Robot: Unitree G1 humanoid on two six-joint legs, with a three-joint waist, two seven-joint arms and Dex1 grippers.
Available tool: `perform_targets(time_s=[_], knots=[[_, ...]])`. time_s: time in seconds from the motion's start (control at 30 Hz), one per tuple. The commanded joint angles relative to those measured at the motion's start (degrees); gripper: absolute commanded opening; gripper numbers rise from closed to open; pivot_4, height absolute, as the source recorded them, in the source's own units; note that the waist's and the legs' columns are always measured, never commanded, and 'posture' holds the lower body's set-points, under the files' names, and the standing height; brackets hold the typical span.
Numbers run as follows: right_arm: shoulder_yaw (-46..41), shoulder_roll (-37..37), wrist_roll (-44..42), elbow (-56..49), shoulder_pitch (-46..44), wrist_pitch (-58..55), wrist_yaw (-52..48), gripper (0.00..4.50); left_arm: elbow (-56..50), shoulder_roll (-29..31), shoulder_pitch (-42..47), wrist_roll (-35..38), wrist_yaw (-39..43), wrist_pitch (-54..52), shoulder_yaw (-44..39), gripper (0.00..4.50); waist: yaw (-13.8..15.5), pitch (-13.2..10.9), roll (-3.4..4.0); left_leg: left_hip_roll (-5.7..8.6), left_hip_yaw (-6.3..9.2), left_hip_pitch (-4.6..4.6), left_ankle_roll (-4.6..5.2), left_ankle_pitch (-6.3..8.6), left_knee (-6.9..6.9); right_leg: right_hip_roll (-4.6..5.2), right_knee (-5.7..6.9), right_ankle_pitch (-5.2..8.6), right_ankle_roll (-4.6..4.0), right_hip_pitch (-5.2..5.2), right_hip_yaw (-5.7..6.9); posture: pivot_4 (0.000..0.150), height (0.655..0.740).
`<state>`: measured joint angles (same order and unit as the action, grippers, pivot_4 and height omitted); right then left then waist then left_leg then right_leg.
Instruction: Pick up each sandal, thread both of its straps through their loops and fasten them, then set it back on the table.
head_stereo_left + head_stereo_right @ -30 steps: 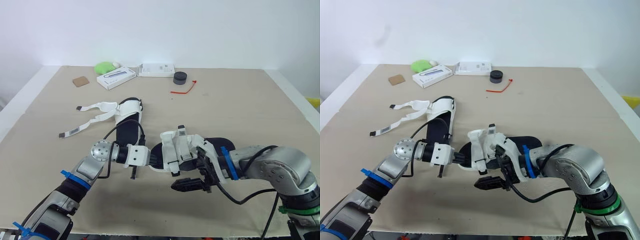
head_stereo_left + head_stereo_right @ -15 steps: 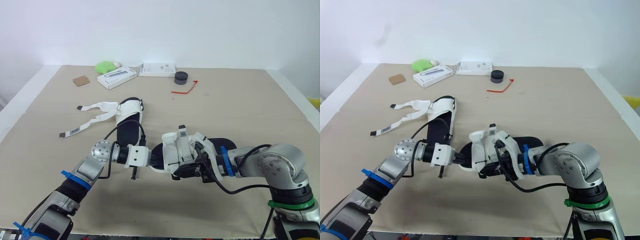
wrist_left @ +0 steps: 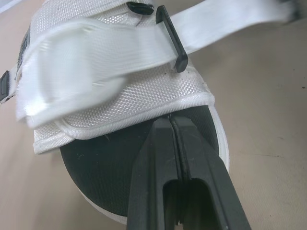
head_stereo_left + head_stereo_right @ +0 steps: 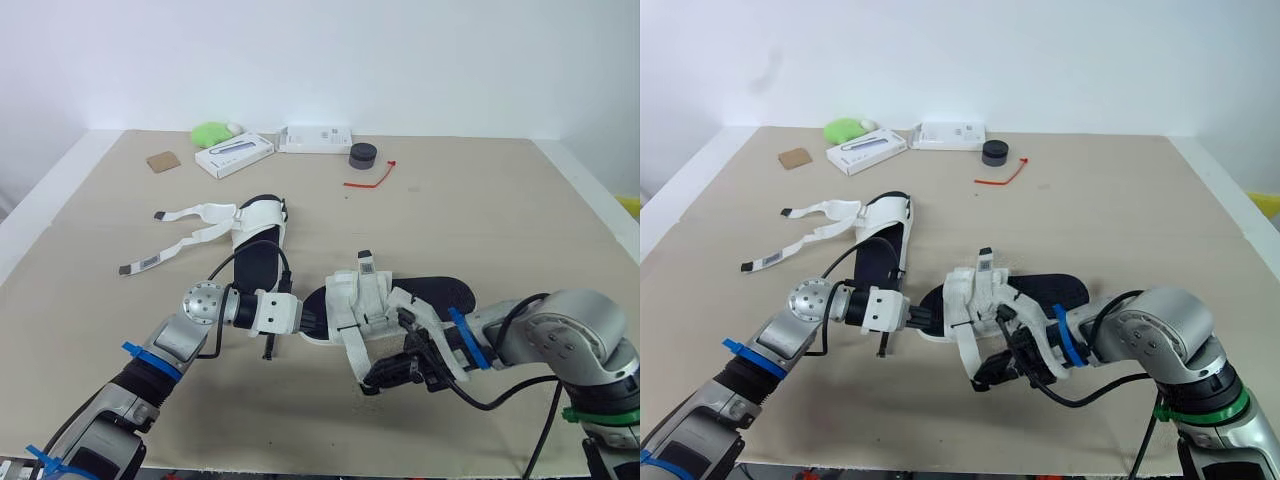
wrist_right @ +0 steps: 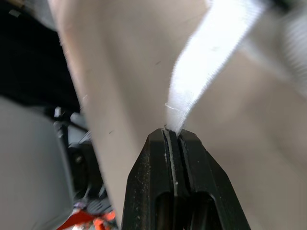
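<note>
Left pincer [image 4: 312,322]: pressed together on the sole of the sandal [image 4: 440,293], at the end that carries the white upper. In the left wrist view its black fingers [image 3: 153,163] meet on the black sole, just under the mesh upper. A white band meets a black loop [image 3: 171,45] there; whether it is threaded, I cannot tell.

Right pincer [image 4: 385,375]: pinching the free end of a white strap [image 4: 357,345]. In the right wrist view the webbing enters between the closed fingers [image 5: 148,167]. The strap runs straight from the upper toward the lower edge of the frame.

Sandal position: lower centre of the frame, between the two pincers, its black sole reaching to the right. Cannot tell whether the sole touches the bench [image 4: 500,200].

Second sandal [image 4: 255,240]: lies on the bench left of centre, well apart from the right pincer. Its two loose straps [image 4: 185,214] lie spread out flat toward the left, unfastened.

Upper part of the frame, along the far side of the bench:
- brown square [image 4: 160,161], upper left
- green object [image 4: 210,133]
- white box [image 4: 232,155], just beside the green object
- second white box [image 4: 313,138]
- black puck [image 4: 361,155], with a red tie [image 4: 367,180] near it
</note>
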<state>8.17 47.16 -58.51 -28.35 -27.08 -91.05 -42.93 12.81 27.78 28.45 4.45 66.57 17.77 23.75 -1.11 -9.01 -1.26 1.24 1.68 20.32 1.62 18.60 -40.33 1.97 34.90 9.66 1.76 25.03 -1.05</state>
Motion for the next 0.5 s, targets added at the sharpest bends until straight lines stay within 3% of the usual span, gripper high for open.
perform_targets(time_s=[0.03,0.47,0.5], knots=[[-1.5,0.9,-3.2,-2.2,0.0,-1.1,-2.0,0.12,3.7,0.8,-2.1,-4.3,0.8,-1.7,2.6,0.0,0.0,0.0,0.0,0.0,0.0,0.0,0.0,0.0,0.0,0.0,0.0,0.0,0.0,0.0,0.0,0.15,0.74],[-3.5,1.8,-5.1,-3.0,-0.3,4.9,-5.7,0.12,4.2,0.9,-1.9,-4.3,0.8,-1.6,2.5,0.0,0.0,0.0,0.0,0.01,0.01,0.01,-0.01,0.0,0.0,0.01,-0.02,0.01,0.02,0.0,0.02,0.15,0.74],[-3.8,2.4,-5.2,-3.1,-0.5,5.5,-6.4,0.57,4.2,0.9,-1.9,-4.3,0.8,-1.6,2.4,0.0,0.0,0.0,0.0,0.0,0.01,0.01,-0.01,0.0,0.0,0.01,-0.02,0.01,0.03,0.0,0.02,0.15,0.74]])
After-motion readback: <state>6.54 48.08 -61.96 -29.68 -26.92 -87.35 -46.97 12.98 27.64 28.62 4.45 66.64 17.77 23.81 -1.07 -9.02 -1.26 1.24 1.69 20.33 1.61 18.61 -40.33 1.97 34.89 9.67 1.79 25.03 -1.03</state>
